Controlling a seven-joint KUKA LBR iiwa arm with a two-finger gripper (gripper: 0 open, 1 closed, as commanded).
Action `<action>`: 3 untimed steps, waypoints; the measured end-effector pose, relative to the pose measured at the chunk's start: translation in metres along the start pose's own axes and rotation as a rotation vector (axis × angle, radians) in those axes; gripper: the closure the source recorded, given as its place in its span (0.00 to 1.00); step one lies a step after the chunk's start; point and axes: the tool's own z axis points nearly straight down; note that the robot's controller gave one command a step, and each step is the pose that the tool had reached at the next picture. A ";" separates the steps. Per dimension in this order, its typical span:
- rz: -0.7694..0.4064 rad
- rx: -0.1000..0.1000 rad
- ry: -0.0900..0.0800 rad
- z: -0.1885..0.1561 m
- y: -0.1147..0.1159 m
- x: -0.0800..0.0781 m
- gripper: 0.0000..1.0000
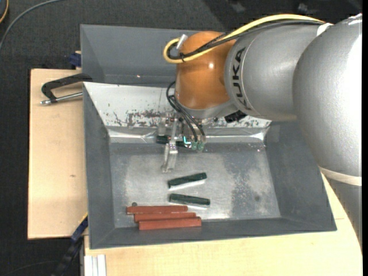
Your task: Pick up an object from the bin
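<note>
A grey metal bin (96, 154) holds a few slim sticks. The silver arm (287, 68) reaches in from the right, and its rounded orange wrist cover (198, 73) hangs above the far wall with a yellow cable (259, 25) looping over it. Below the cover the pincer (168, 161) points down over bare floor in the far middle of the bin. It shows thin and pale against the metal, and whether it is open or closed cannot be told from this angle, though a dark green stick appears to be held crosswise in it. Just nearer than its tip and slightly to the right lies a short, flat dark green stick (187, 180), apart from the pincer and tilted so that its right end sits farther away. A third dark green stick (190, 199) lies a little nearer still, almost level, close to the second without touching it. Along the near wall, left of centre, what look like three long reddish-brown bars (167, 217) lie side by side, pressed together lengthwise. Dark speckles (132, 118) mark the far sloping wall.
</note>
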 end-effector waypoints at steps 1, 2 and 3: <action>-0.357 0.002 -0.004 0.061 -0.042 0.066 0.00; -0.357 0.001 -0.010 0.059 -0.041 0.064 1.00; -0.361 -0.002 -0.024 -0.087 0.024 0.058 1.00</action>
